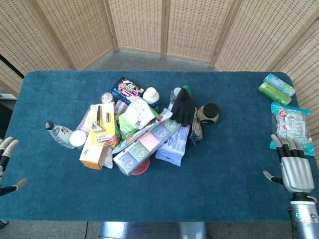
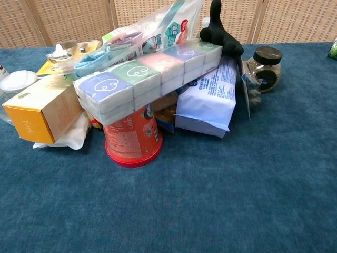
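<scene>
Right hand [image 1: 295, 167] low over right edge of tabletop [image 1: 224, 189], fingers spread, holding nothing. Nearest thing: clear snack bag [image 1: 290, 121] just beyond fingertips, flat on tabletop, teal top seal, pale pieces inside. Green can [image 1: 273, 92] and light-blue can [image 1: 280, 83] beyond bag, near far corner. Left hand [image 1: 9, 167] at left edge, half out of view, fingers apart, empty. Heap with tissue multipack [image 2: 145, 74] and black glove [image 2: 221, 32] well left of bag, untouched.
</scene>
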### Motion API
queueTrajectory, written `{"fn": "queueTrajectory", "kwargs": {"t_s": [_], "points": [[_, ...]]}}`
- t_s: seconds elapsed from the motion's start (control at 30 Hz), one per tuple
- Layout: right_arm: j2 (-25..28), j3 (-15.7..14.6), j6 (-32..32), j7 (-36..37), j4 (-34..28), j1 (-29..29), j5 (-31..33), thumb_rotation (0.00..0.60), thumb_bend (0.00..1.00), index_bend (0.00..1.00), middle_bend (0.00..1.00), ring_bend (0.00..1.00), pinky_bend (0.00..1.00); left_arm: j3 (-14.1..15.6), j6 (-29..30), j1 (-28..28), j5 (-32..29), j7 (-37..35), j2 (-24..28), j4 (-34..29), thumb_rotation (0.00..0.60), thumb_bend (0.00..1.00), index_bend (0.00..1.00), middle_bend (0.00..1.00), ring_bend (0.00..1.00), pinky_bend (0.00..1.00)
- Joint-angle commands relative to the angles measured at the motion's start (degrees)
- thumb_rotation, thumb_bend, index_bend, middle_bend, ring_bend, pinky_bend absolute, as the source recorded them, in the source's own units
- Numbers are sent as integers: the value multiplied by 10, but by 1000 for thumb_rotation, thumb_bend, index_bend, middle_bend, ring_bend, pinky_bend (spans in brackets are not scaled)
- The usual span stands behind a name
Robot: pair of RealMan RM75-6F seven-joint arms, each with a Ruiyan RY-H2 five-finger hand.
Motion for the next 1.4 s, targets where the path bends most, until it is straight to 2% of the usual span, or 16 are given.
{"fn": "queueTrajectory", "kwargs": {"t_s": [0.03, 0.2, 0.3, 0.4, 0.53, 0.63, 0.73, 1.0, 1.13, 1.4], "points": [[2, 0, -2, 0, -3, 1, 2, 600, 0, 0, 0, 0, 0, -1, -1, 0, -2, -2, 1, 0, 600, 0, 38, 0, 0, 0], [6, -2, -5, 6, -8, 1, 2, 600, 0, 0, 0, 0, 0, -2, -4, -2, -7, -5, 0, 1, 600, 0, 38, 0, 0, 0], [10, -1, -3, 10, -12, 1, 3, 600, 0, 0, 0, 0, 0, -14, -10, -12, -16, -30, -14, 24, 600, 0, 38, 0, 0, 0], [15, 2, 2, 10, -17, -1, 6, 600, 0, 0, 0, 0, 0, -40, -20, -33, -32, -105, -55, 95, 600, 0, 35, 0, 0, 0], [23, 5, 7, 18, -26, -4, 9, 600, 0, 0, 0, 0, 0, -70, -32, -59, -52, -233, -130, 222, 600, 0, 8, 0, 0, 0], [27, 5, 8, 21, -30, -4, 9, 600, 0, 0, 0, 0, 0, -80, -38, -71, -59, -294, -175, 291, 600, 0, 0, 0, 0, 0], [29, 4, 5, 21, -33, -3, 9, 600, 0, 0, 0, 0, 0, -85, -53, -82, -69, -324, -205, 330, 600, 0, 0, 0, 0, 0], [31, -1, 4, 25, -35, -3, 3, 600, 0, 0, 0, 0, 0, -89, -116, -109, -98, -364, -257, 381, 600, 0, 0, 0, 0, 0], [31, -3, 4, 25, -37, -4, 3, 600, 0, 0, 0, 0, 0, -90, -137, -123, -105, -361, -285, 407, 600, 0, 0, 0, 0, 0], [32, -5, 3, 20, -39, -3, 2, 600, 0, 0, 0, 0, 0, -100, -170, -155, -111, -365, -322, 424, 600, 0, 0, 0, 0, 0]]}}
